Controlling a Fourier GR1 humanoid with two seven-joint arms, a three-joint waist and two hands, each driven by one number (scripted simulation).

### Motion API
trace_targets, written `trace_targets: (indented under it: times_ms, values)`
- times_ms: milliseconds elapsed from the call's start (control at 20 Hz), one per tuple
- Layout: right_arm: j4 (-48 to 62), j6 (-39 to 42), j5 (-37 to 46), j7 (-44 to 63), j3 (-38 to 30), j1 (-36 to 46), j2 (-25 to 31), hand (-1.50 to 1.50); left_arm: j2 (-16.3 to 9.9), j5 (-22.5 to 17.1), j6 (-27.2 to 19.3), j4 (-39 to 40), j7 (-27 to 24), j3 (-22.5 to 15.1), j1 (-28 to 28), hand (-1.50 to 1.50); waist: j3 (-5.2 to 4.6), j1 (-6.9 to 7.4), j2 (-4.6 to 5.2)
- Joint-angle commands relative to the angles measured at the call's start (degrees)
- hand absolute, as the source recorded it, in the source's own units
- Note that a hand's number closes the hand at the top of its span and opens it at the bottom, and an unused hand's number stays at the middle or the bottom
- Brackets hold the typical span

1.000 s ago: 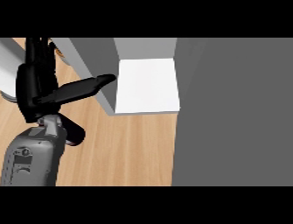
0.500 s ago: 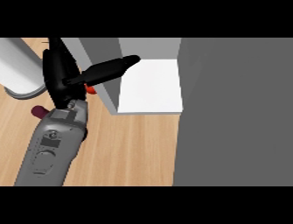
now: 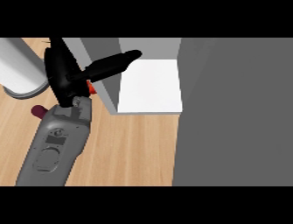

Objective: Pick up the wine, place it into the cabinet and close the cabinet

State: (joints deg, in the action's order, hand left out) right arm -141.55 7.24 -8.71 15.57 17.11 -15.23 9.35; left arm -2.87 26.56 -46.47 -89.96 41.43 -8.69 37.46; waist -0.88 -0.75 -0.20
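Observation:
My left hand (image 3: 68, 81) hangs over the wooden counter just left of the open cabinet (image 3: 150, 85). Its fingers stretch straight toward the far side and its thumb spreads right, toward the cabinet's grey side wall. The wine bottle shows only in two bits under the hand: a dark red end (image 3: 39, 111) left of the wrist and a brighter red patch (image 3: 91, 89) right of the palm, on the wrist side of the thumb. The rest of the bottle is hidden by the hand and forearm. I cannot see whether the bottle rests on the counter. No right hand is in view.
A tall white cylinder (image 3: 10, 65) stands at the back left, close to the fingers. The cabinet's white shelf floor lies to the right of the thumb. A broad grey panel (image 3: 245, 113), apparently the cabinet door, fills the right side. Bare wooden counter (image 3: 129, 148) lies in front.
Over the second the left hand swung right and toward the far side, nearer the cabinet, and the bottle's red parts came into sight. In the last half second almost nothing moved.

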Motion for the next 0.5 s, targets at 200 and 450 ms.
trace_targets:
  times_ms: [200, 450]
  values:
    - [-8.48, -1.81, -3.73, 7.23, -2.46, 1.76, 1.19, -1.5, 2.72, 5.78, -2.82, -0.95, 6.38, -6.09, 7.39, -1.5, 0.91, -0.52, -0.16]
    - [-11.76, -2.33, -1.9, 7.19, -1.1, -1.19, 1.21, -1.5, 2.73, 9.84, -1.69, -2.39, 10.33, -4.88, 7.36, -1.5, 0.94, -0.94, -0.52]
